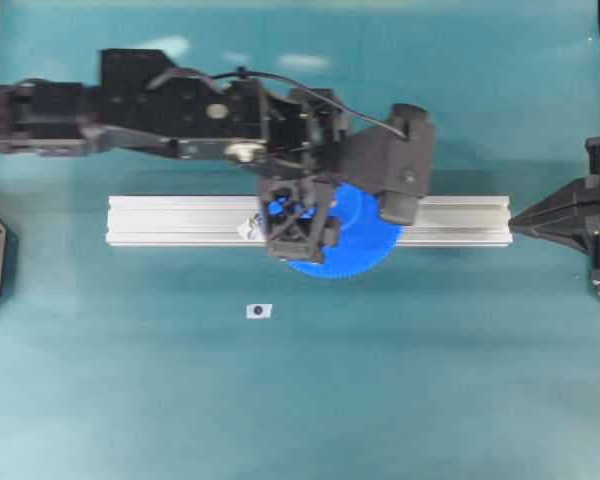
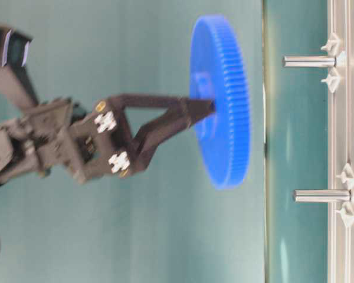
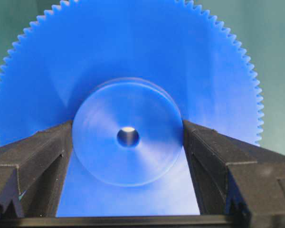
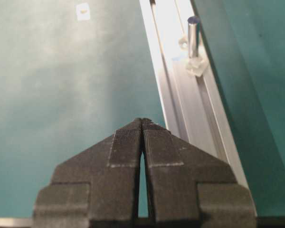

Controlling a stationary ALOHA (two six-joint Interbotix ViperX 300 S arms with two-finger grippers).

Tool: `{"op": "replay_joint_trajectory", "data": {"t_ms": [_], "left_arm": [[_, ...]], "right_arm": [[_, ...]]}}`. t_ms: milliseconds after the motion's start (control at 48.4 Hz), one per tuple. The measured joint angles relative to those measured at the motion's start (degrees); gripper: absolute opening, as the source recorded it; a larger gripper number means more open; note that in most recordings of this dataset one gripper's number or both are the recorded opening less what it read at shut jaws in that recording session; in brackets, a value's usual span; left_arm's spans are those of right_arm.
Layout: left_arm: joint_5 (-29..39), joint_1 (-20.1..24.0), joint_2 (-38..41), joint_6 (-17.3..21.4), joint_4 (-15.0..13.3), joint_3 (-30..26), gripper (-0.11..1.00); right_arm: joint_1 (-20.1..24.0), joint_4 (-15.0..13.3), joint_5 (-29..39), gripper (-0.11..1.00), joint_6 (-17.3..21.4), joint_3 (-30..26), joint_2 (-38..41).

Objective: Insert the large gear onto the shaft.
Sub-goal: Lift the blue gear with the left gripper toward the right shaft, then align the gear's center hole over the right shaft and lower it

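— Above the long silver aluminium rail [image 1: 460, 221], where is the big bright-blue toothed plastic gear [image 1: 352, 235]?
— Off the desk, its raised hub clamped by the left gripper [image 3: 128, 142].
— And the right gripper [image 4: 142, 124]?
— Pinched closed, empty, near a silvery upright pin [image 4: 193, 38].

overhead: left arm hides most of large gear [image 1: 365, 245] | left wrist: gear's lower rim cut off (frame edge) | right wrist: rail [image 4: 190, 95] cropped at top
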Motion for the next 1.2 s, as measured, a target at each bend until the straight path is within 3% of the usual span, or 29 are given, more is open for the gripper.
{"op": "replay_joint_trajectory", "data": {"t_ms": [454, 1198], "left_arm": [[1.23, 0.88, 7.82, 5.63, 0.09, -7.29, 0.77], [0.97, 1.93, 14.94, 6.68, 0.00, -11.78, 0.77]], "right_arm": [[0.00, 0.00, 0.09, 0.05, 0.00, 0.18, -0.88], [0.00, 0.00, 0.00, 0.05, 0.00, 0.35, -0.88]]}}
